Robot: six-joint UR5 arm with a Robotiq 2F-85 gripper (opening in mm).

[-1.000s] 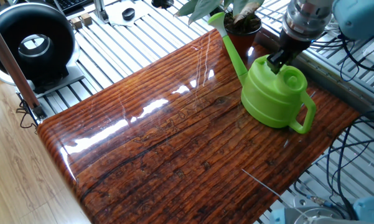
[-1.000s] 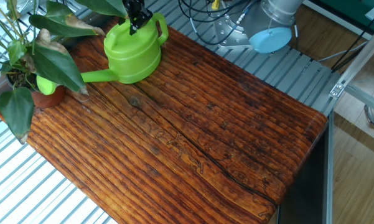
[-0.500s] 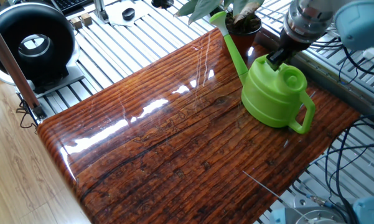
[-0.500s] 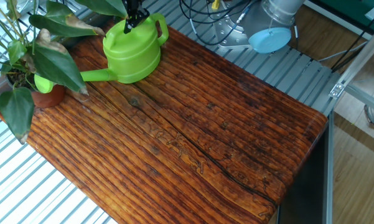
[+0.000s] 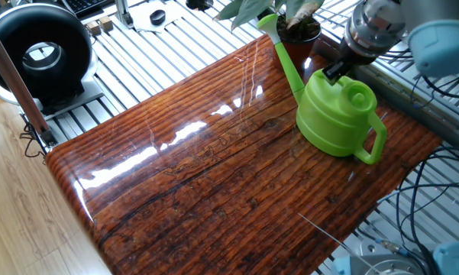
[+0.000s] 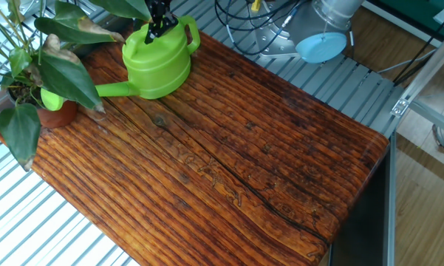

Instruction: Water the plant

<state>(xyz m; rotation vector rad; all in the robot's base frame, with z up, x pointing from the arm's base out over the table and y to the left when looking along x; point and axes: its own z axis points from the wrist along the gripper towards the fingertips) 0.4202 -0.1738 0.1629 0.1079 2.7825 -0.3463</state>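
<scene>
One fixed view shows our claw (image 5: 334,74) at the top of the lime-green watering can (image 5: 337,114), its dark fingertips pressed against the rim near the filler cap; the other fixed view has the same claw (image 6: 156,26) dipping into the can (image 6: 156,60) just by the loop handle. We cannot tell from either picture whether the fingers have closed on anything.

The plant (image 5: 290,17) stands in its terracotta pot at the far corner of the wooden table (image 5: 214,168), and the can's long spout ends beside the pot, its tip close under the leaves. From the other side the plant (image 6: 37,66) spreads broad dark leaves over the spout's end.

By our reading, the watering is at most barely begun: the can sits flat on the table, not tipped, and no water shows. The lift and the pour remain.

Set against the frames of a second ago, little has changed. The can and pot lie where they were; the arm's wrist has shifted slightly, the claw sitting a touch nearer the spout side.
</scene>
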